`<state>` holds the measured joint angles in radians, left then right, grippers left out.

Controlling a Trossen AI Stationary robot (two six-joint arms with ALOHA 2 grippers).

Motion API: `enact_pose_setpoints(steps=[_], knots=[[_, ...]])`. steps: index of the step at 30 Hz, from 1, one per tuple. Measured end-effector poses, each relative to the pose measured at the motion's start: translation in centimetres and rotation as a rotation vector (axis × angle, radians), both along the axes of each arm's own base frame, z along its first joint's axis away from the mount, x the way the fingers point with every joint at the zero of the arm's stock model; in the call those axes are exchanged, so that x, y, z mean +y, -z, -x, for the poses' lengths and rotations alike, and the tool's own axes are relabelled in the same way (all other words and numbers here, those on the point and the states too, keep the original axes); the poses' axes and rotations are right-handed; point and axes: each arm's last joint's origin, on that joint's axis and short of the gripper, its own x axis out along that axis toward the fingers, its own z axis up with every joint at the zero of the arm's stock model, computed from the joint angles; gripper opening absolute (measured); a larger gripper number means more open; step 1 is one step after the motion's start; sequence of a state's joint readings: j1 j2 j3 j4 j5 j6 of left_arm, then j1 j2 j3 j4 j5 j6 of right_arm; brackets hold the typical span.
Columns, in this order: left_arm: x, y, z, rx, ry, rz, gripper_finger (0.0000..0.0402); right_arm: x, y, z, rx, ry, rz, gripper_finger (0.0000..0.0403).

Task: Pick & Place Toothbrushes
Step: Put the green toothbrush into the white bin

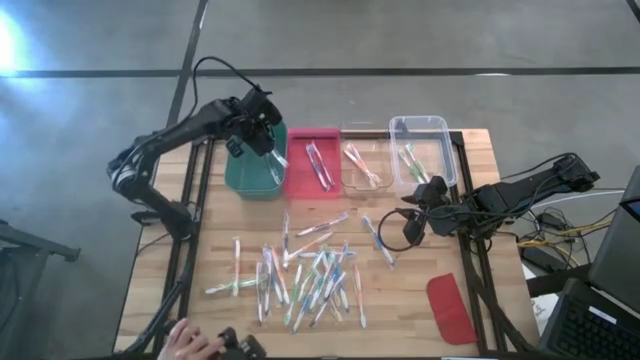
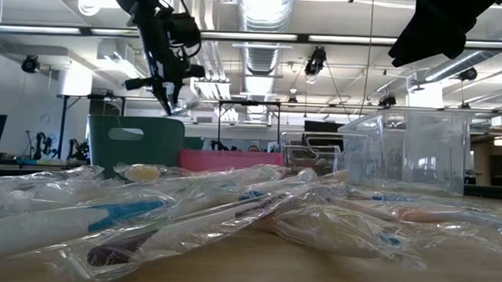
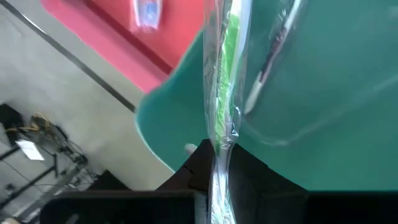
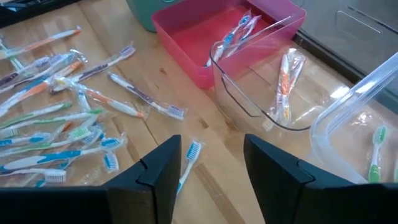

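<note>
Above the teal plastic bin (image 1: 254, 170), the left gripper (image 1: 262, 133) pinched a wrapped green toothbrush (image 3: 225, 68) for sorting by colour, while the right gripper (image 4: 211, 163), beside that bin's row, spread empty over a blue-bristled toothbrush (image 4: 189, 158).

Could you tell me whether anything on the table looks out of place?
The flat red lid lies alone near the table's front right corner, away from the bins. Otherwise the wrapped toothbrushes sit in a loose heap, and the left gripper holds one over the green bin.
</note>
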<state>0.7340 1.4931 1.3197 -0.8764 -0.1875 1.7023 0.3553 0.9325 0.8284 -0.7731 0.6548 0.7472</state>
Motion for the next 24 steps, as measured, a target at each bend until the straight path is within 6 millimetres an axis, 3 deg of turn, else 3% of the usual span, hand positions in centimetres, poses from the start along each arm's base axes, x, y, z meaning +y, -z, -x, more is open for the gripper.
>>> enact_pose_setpoints(steps=[6, 17, 24], knots=[[1.0, 1.1, 0.4, 0.027, -0.014, 0.028, 0.0032, 0.0, 0.0, 0.0, 0.028, -0.042, 0.049, 0.017], [2.6, 4.8, -0.9, 0.157, -0.027, 0.075, 0.0032, -0.1, 0.0, 0.0, 0.022, -0.024, 0.068, 0.013], [2.4, 5.5, -0.6, 0.214, -0.035, 0.102, 0.0032, -0.1, 0.0, 0.0, 0.022, -0.024, 0.068, 0.0103]])
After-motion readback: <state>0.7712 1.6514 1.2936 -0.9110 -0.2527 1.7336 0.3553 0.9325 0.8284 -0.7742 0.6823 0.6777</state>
